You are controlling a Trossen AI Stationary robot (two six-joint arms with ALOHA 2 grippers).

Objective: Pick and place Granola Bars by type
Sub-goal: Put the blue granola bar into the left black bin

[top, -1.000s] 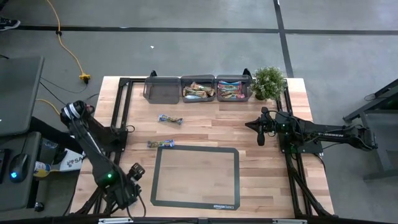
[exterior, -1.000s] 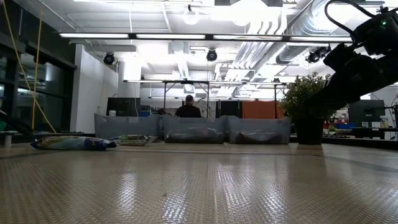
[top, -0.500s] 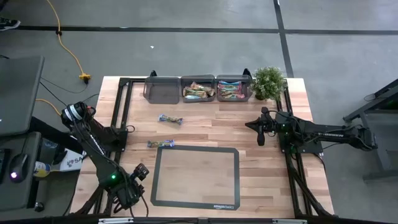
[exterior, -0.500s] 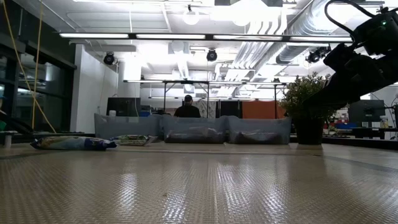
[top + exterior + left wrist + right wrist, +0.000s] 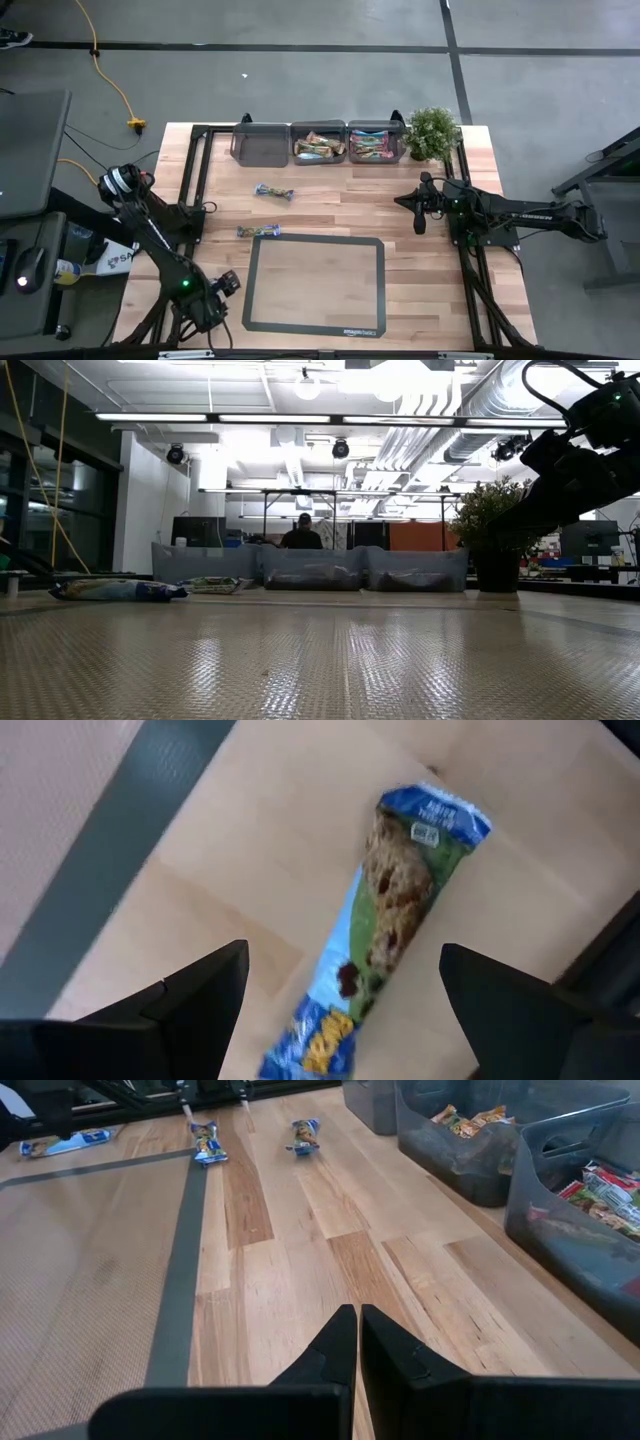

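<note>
A granola bar in a blue and green wrapper [image 5: 390,920] lies flat on the wood just left of the mat; it also shows as the bar [image 5: 65,1142] far off in the right wrist view. My left gripper [image 5: 345,950] points down over it, open, one finger on each side and touching nothing; in the high view the left gripper [image 5: 224,285] hides the bar. Two more bars [image 5: 273,193] [image 5: 257,231] lie flat on the wood. My right gripper [image 5: 357,1330] waits shut at the table's right side [image 5: 418,215].
Three grey bins stand along the far edge: the left bin [image 5: 260,143] has no bars in it, while the middle bin [image 5: 318,146] and the right bin [image 5: 374,143] hold bars. A potted plant [image 5: 432,132] stands beside them. A dark-framed mat [image 5: 314,284] covers the near middle.
My left gripper has sunk toward the table beside the mat's left edge and rolled a little about its own axis, staying open. Bars and right arm have kept still.
</note>
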